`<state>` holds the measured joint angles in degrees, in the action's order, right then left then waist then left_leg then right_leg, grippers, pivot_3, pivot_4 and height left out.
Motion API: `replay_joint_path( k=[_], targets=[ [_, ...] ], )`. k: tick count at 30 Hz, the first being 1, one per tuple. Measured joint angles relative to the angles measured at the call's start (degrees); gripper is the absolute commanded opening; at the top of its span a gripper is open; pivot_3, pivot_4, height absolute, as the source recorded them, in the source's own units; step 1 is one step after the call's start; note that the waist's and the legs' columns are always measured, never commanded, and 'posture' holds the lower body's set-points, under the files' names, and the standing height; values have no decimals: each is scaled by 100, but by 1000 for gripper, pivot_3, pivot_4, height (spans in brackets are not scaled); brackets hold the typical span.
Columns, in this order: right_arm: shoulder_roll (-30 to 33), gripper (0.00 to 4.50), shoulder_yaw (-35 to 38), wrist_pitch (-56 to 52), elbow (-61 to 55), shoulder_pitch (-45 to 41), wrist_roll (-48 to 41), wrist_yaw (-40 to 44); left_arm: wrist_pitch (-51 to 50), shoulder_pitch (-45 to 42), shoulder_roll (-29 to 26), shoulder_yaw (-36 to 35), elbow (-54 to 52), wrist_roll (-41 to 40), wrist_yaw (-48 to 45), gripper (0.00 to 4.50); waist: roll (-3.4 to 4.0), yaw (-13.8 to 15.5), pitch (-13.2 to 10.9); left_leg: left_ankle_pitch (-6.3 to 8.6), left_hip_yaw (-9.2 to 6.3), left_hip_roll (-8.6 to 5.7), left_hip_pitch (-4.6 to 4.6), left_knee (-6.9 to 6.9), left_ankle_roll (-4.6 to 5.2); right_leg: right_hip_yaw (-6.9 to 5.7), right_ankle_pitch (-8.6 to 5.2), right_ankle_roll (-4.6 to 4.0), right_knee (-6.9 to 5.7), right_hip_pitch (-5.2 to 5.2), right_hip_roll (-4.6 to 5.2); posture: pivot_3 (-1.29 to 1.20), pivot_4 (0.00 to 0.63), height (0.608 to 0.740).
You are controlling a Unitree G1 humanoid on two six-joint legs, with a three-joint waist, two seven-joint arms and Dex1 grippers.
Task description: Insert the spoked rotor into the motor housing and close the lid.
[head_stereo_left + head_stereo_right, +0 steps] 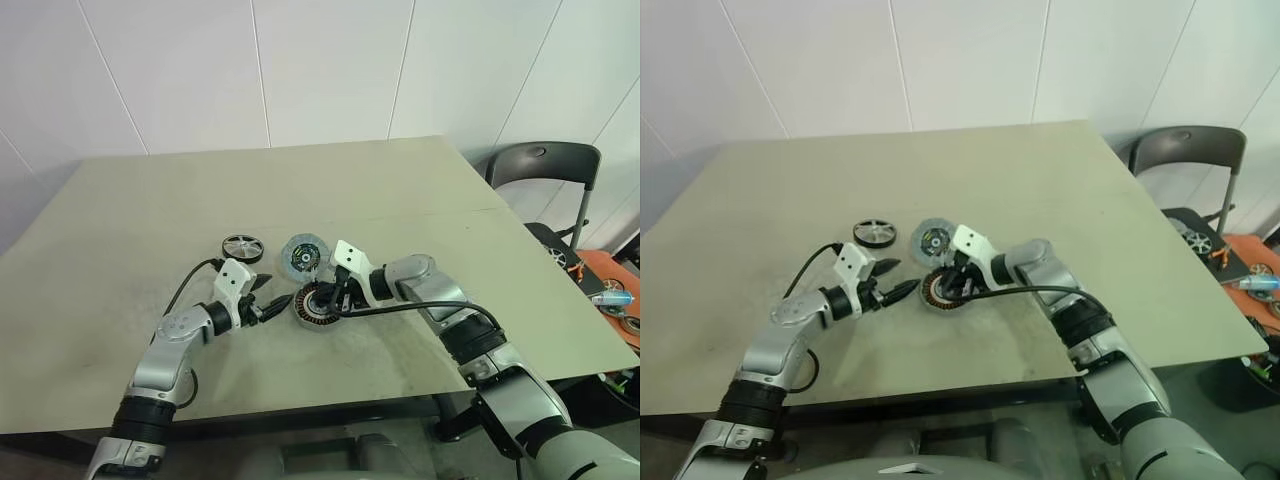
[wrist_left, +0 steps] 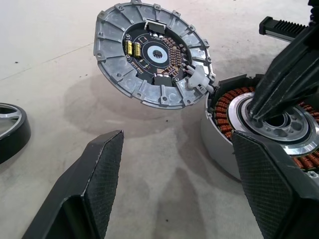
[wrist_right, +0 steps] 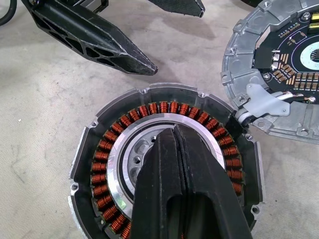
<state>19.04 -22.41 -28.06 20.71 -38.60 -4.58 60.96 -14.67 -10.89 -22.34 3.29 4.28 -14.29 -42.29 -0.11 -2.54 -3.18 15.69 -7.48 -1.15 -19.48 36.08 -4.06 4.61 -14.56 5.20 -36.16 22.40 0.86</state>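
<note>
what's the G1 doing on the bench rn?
Motor assembly, early stage. The right gripper is shut, its tips poked into the hollow centre of the motor housing on the table. The left gripper is open beside the housing, holding nothing. The lid lies next to the housing, circuit side up. The spoked rotor sits apart, not yet inserted.

A bare grey-green table (image 1: 150,210) stands against white wall panels (image 1: 300,60), a dark chair (image 1: 545,165) beside it
</note>
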Motion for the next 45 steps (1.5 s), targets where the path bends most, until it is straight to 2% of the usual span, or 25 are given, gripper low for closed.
replay_joint_path(
  k=[5, 15, 26, 28, 31, 33, 40, 45],
  targets=[
    [-1, 7, -29, 68, 23, 39, -18, 93, -7, -2, -3, 0, -14, -4, -2, 3644, 0, 5, 3, 0, -1, 0, 7, 2, 0, 0, -3, -5, -1, -8, 0, 0, 0, 740],
    [-61, 7, 419, -399, 99, 330, -719, 591, -14, -11, -20, -5, -60, -7, 6, 3644, -1, -7, 3, 0, -1, 2, 3, -2, 0, 0, -1, -2, -3, 1, -3, 0, 0, 740],
    [-387, 7, 1417, -917, 36, 149, -1672, 457, -50, -11, -21, -6, -75, -8, 9, 3644, 1, -2, 1, 0, 0, 2, -2, -3, 0, 0, 0, 0, -2, 4, -2, 0, 0, 740],
    [-344, 7, 1346, -901, 0, 137, -1617, 453, -84, -11, -21, -6, -99, -8, 9, 3644, 1, -3, 1, 0, 0, 2, -2, -3, 0, 0, -1, -1, -1, 5, -2, 0, 0, 740],
    [-137, 7, 673, -761, 134, 183, -1000, 351, -109, -11, -21, -6, -121, -9, 14, 3644, 1, -3, 1, 0, 1, 2, -3, -2, 0, 0, -2, -3, -1, 5, -2, 0, 0, 740],
    [-150, 7, 489, -591, 259, 227, -791, 284, -123, -9, -23, -7, -126, -8, 20, 3644, 3, -8, 1, 0, 3, 2, -2, -3, 0, 2, -1, -2, -2, 6, -2, 0, 0, 740],
    [-176, 7, 454, -405, 328, 154, -584, 226, -133, -11, -19, -8, -214, -10, 30, 3644, 1, -12, 2, 0, 3, 2, 3, 5, 0, 2, -3, -5, -3, -2, -3, 0, 0, 740],
    [-240, 7, 547, -610, 307, 177, -789, 315, -137, -10, -19, -8, -217, -10, 32, 3644, 2, -7, 1, 0, 2, 2, -2, -1, 0, 2, -1, -1, -3, 5, -3, 0, 0, 740]
  ],
)
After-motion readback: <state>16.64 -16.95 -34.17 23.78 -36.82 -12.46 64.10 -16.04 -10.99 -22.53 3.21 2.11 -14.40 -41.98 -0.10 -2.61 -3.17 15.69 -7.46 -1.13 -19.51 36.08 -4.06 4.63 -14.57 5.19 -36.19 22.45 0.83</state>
